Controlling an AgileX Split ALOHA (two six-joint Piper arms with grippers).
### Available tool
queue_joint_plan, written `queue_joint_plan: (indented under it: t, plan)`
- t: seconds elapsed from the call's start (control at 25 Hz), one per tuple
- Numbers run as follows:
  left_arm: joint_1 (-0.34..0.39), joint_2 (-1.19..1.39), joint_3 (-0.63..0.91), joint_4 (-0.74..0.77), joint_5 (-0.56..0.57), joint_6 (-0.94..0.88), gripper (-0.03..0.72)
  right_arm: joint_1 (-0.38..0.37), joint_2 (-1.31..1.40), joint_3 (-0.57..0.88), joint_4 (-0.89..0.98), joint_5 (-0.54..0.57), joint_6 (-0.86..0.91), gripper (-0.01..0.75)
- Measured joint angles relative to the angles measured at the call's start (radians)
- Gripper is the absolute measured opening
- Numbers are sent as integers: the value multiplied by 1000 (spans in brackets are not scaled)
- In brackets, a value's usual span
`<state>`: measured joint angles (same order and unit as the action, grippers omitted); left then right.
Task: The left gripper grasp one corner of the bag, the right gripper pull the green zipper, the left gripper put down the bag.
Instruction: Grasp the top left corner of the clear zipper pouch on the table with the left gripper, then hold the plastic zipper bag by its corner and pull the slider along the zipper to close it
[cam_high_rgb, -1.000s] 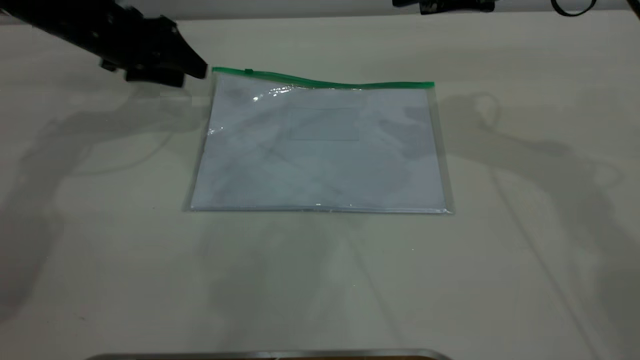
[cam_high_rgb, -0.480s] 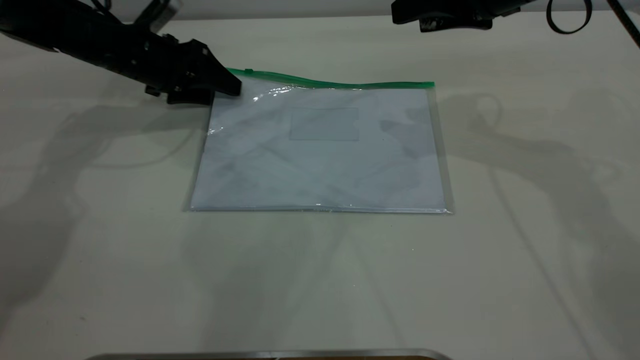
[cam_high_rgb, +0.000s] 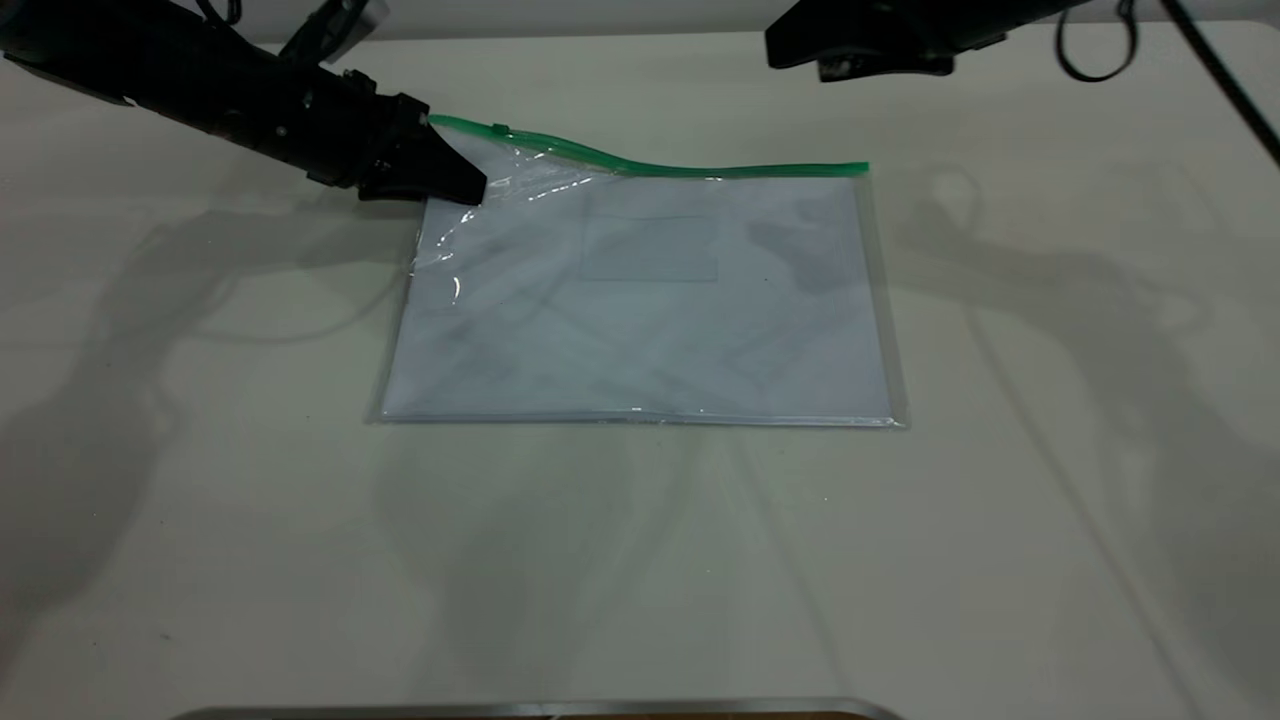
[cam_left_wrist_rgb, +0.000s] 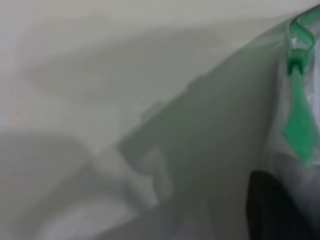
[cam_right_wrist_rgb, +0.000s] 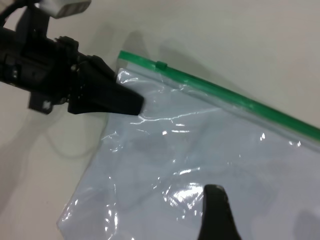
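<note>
Exterior view: the left claw (cam_high_rgb: 462, 183) is closed on one corner of the bag (cam_high_rgb: 640, 300), raising it off the table (cam_high_rgb: 200, 520) just below the green zipper (cam_high_rgb: 650, 163). Thin, slick film buckles beside the claw, so it likely handles light and floppy. Right claw (cam_high_rgb: 800, 45) hovers beyond the zipper; its fingers are open.
</note>
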<state>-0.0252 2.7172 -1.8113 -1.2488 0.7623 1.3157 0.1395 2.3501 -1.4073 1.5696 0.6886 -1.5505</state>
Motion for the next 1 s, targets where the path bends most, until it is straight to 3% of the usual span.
queue_joint_plan:
  t: [0.36,0.64,1.0]
  plan:
    - [0,0,-1,-25,72,408,53,5,283,-464,-121,272,89,547]
    - [-3,3,-1,-128,129,659,54,58,430,-743,-126,285,118,547]
    - [-7,7,-1,-160,142,778,57,129,478,-820,-143,252,120,547]
